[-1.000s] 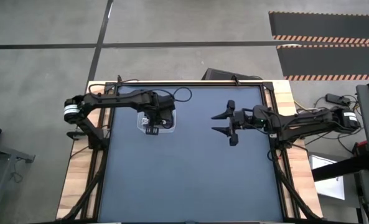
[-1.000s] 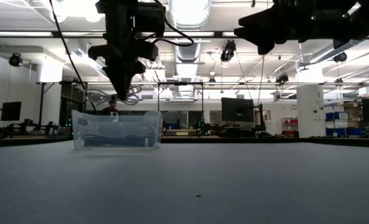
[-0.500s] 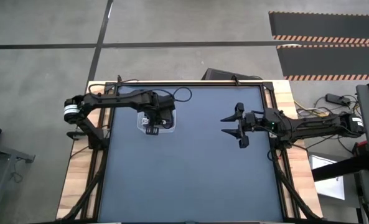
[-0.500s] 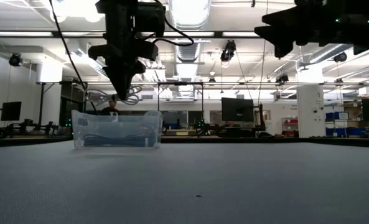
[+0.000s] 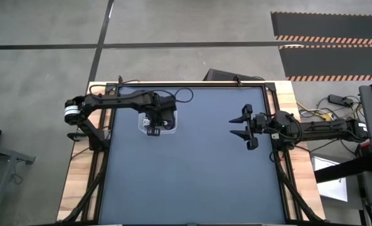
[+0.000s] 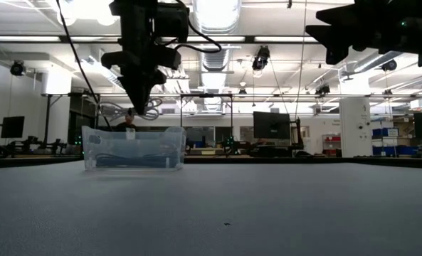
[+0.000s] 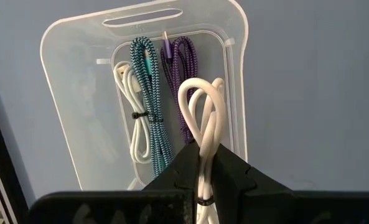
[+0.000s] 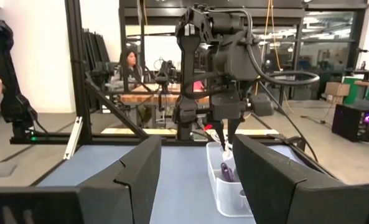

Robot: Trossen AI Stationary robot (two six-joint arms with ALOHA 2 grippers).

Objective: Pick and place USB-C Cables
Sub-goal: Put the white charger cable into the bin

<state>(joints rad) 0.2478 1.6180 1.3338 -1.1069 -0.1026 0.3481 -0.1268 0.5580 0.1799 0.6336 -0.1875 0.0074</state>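
Left gripper (image 7: 204, 163) clamped on a white cable (image 7: 204, 118) above the clear box (image 7: 66, 93); release off-centre and its loop could snag the rim, while the right gripper (image 5: 246, 128) waits, fingers apart.

I see a dark blue-grey table (image 5: 192, 169) with one thing lying directly on it: a clear box (image 5: 159, 123), sitting under my left gripper (image 5: 153, 131), well apart from my right gripper (image 5: 243, 125).
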